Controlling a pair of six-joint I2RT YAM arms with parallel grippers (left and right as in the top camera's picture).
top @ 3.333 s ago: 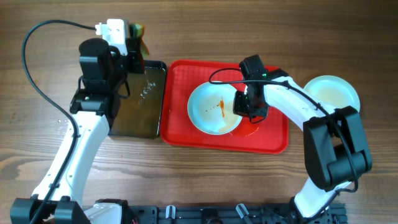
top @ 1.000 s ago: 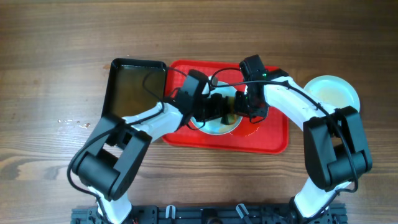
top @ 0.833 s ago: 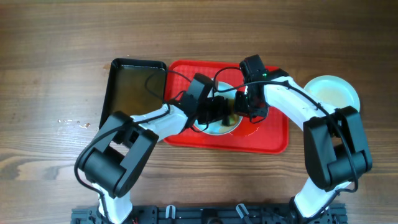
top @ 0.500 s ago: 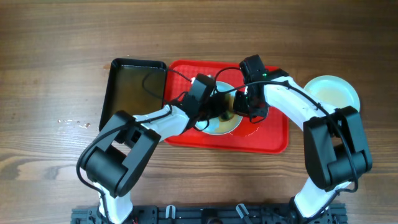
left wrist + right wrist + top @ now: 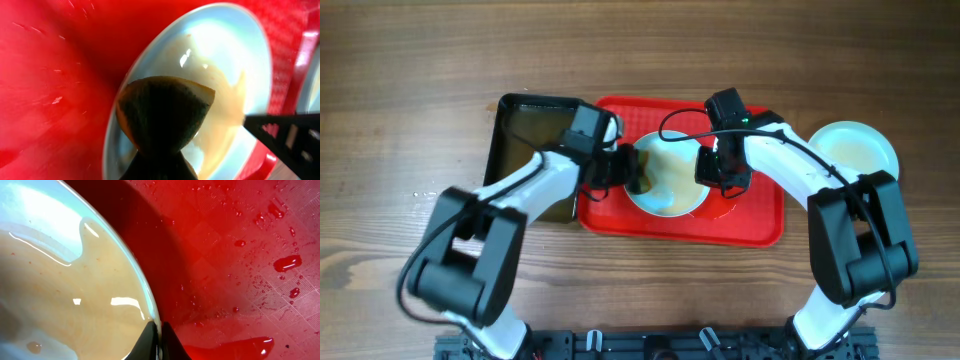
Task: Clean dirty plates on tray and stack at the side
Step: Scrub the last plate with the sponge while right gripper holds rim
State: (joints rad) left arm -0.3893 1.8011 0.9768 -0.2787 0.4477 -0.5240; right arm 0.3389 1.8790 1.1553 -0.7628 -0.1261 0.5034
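Black pan (image 5: 520,130): just left of the tray (image 5: 760,225). Left gripper (image 5: 628,172): over the tray's left part, jaws clamped on a dark, yellow-edged sponge (image 5: 165,112) at the left rim of the plate (image 5: 665,165). This plate lies at tray centre, filmed with tan liquid. Right gripper (image 5: 159,332): jaws narrow, pinching its right rim. Second plate (image 5: 855,150): off the tray, to its right.

Bright, even light from above washes the wooden surface (image 5: 420,60), with shadows short and soft. In the wrist views, white glints dot the wet plate (image 5: 60,280), while the red tray (image 5: 45,75) streaks with blur and the dark sponge (image 5: 165,120) sits out of focus.
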